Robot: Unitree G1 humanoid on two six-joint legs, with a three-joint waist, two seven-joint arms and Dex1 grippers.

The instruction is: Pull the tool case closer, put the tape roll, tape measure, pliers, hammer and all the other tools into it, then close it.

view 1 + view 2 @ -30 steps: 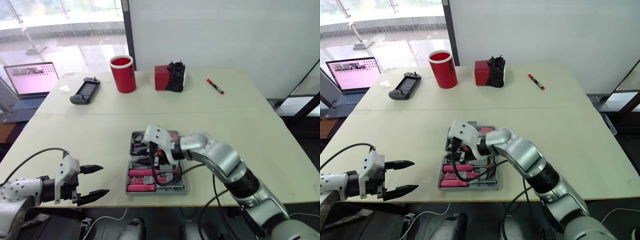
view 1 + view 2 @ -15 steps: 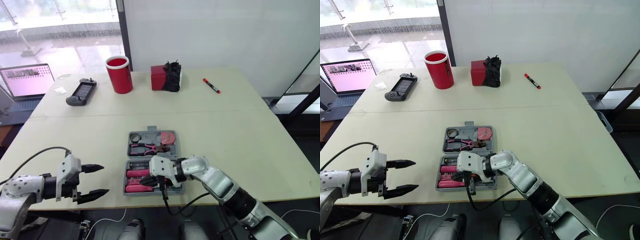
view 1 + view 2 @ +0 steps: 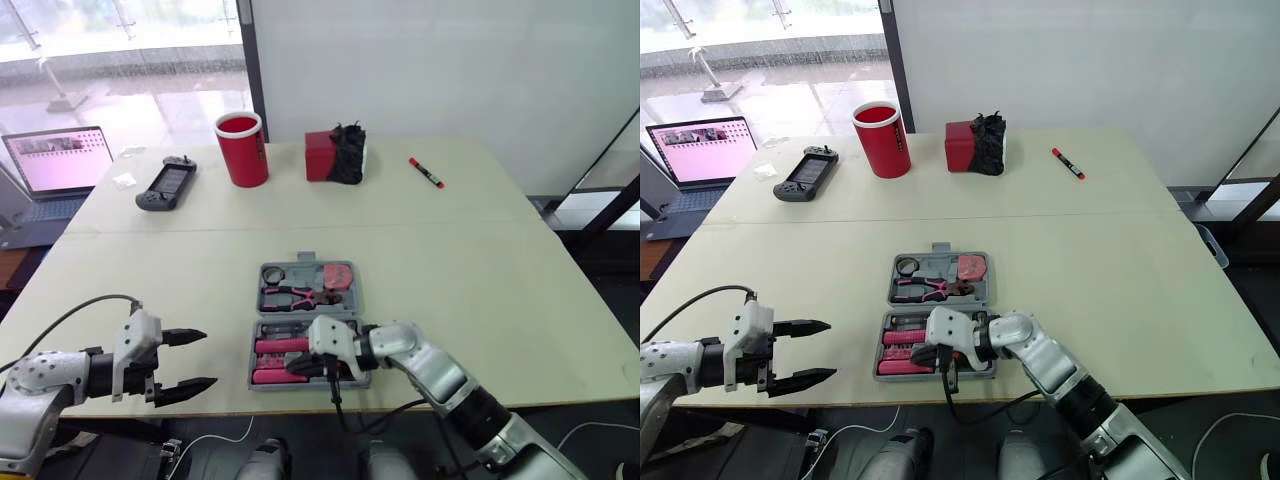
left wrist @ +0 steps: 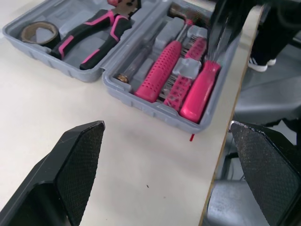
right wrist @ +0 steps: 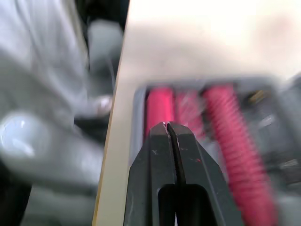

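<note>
The grey tool case [image 3: 262,315] lies open near the table's front edge. Its far half holds the tape roll [image 3: 272,273], the pink-handled pliers [image 3: 297,293] and the pink tape measure [image 3: 337,276]. Its near half holds several pink-handled tools [image 3: 279,346], also seen as pink-handled tools [image 4: 160,70] in the left wrist view. My right gripper [image 3: 298,366] hovers low over the near half, fingers [image 5: 160,141] shut with nothing between them. My left gripper [image 3: 200,361] is open, above the table near its front edge to the left of the case.
At the back of the table stand a red cup [image 3: 240,150], a red box with a black object [image 3: 335,157], a red marker [image 3: 427,172] and a game controller [image 3: 166,183]. A laptop [image 3: 58,160] sits beyond the table's left side.
My right gripper has drawn back from over the middle of the case to its near half by the table edge. The left gripper has stayed put. The camera shifted slightly.
</note>
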